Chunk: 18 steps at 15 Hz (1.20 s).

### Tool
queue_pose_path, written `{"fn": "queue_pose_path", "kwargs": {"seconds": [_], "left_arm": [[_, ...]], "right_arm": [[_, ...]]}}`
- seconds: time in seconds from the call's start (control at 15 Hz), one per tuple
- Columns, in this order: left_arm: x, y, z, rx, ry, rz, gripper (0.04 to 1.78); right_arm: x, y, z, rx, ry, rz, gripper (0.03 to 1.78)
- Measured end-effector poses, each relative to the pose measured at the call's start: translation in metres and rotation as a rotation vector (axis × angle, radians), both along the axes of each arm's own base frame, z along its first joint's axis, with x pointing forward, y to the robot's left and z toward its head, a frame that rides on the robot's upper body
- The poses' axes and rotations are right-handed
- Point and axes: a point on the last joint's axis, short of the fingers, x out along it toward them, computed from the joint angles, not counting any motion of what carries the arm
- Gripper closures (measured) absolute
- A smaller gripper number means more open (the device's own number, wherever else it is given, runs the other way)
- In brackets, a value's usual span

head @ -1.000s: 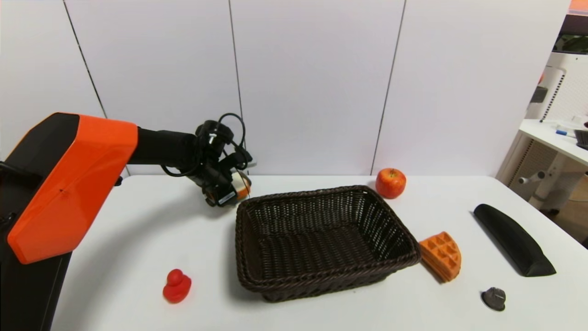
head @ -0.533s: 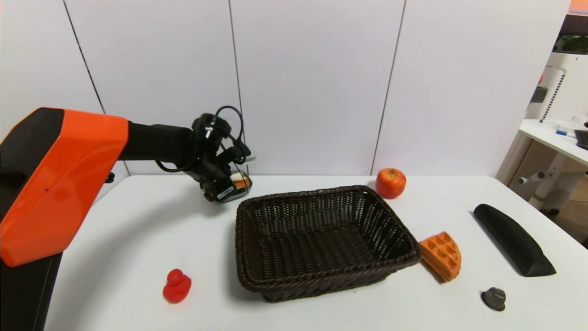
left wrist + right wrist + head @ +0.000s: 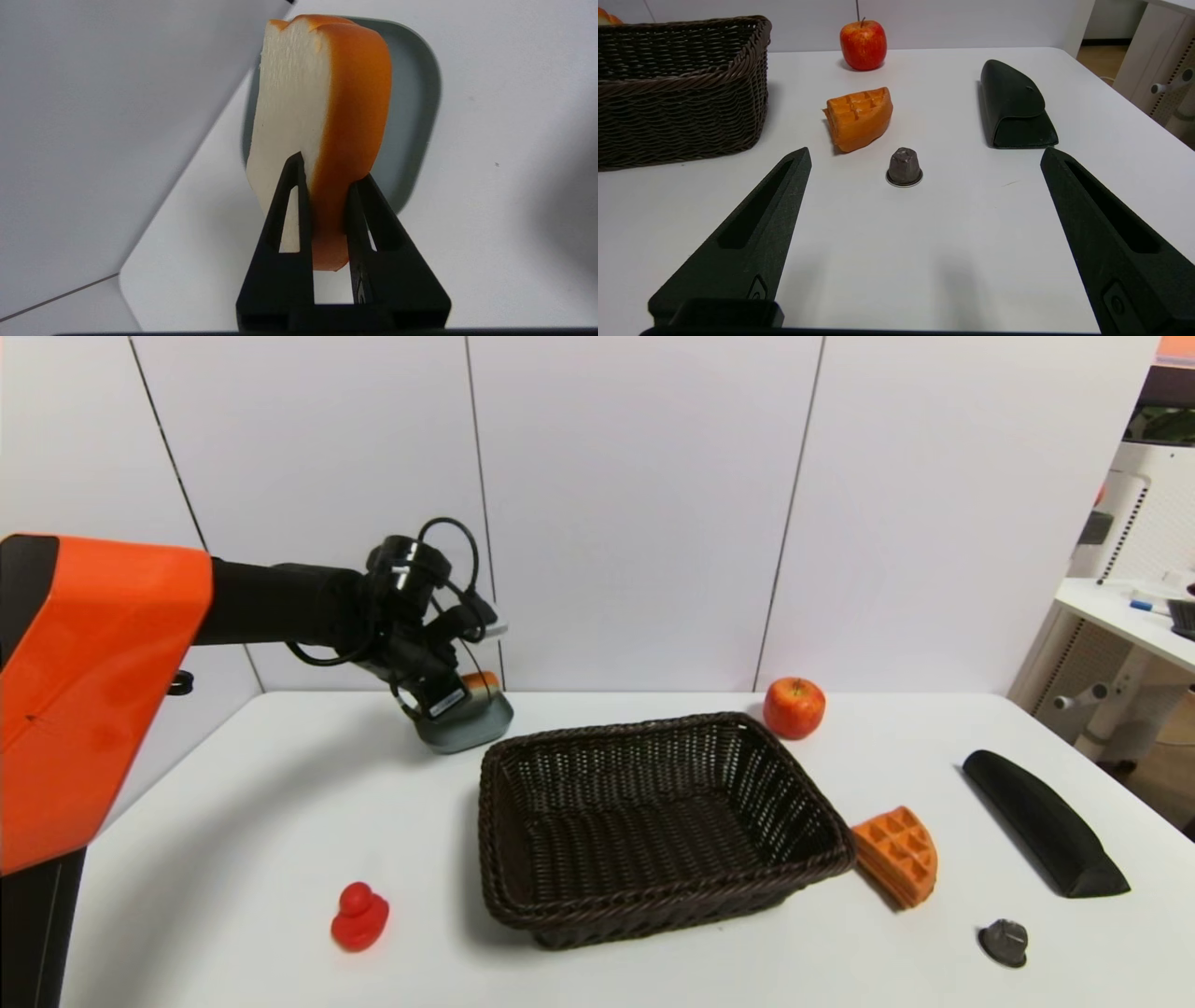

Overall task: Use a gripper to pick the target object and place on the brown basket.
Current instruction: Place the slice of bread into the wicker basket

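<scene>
A: Where's the bread slice (image 3: 299, 116) now?

B: Pinched edge-on in the left end effector (image 3: 327, 186), jaws closed across its thickness, held above the grey dish (image 3: 464, 726) at the counter's (image 3: 280, 803) far left.

A: And the basket (image 3: 653, 821)?

B: To the right of the slice and a little nearer the robot, its back-left corner close by. I'd judge the carry goes rightward over the rim.

A: The right end effector (image 3: 924, 242)?

B: Spread wide, holding nothing, above the counter, well short of the waffle (image 3: 859, 116).
</scene>
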Motion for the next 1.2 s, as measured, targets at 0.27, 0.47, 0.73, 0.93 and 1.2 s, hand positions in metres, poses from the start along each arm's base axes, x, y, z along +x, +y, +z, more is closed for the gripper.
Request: {"fn": "queue_pose_path", "kwargs": {"seconds": [0.27, 0.47, 0.73, 0.93, 1.2], "left_arm": [[-0.003, 0.01, 0.042, -0.038, -0.122, 0.019, 1.55], [-0.018, 0.013, 0.072, -0.131, -0.165, -0.039, 1.55], [-0.065, 0.0, 0.114, -0.266, -0.144, -0.194, 1.55], [-0.115, -0.011, 0.136, -0.351, -0.093, -0.333, 1.55], [-0.178, -0.025, 0.137, -0.445, 0.018, -0.564, 1.55]], "right_arm": [[0.0, 0.0, 0.0, 0.0, 0.0, 0.0, 0.11], [0.0, 0.0, 0.0, 0.0, 0.0, 0.0, 0.11], [0.0, 0.0, 0.0, 0.0, 0.0, 0.0, 0.11], [0.0, 0.0, 0.0, 0.0, 0.0, 0.0, 0.11], [0.0, 0.0, 0.0, 0.0, 0.0, 0.0, 0.11]]}}
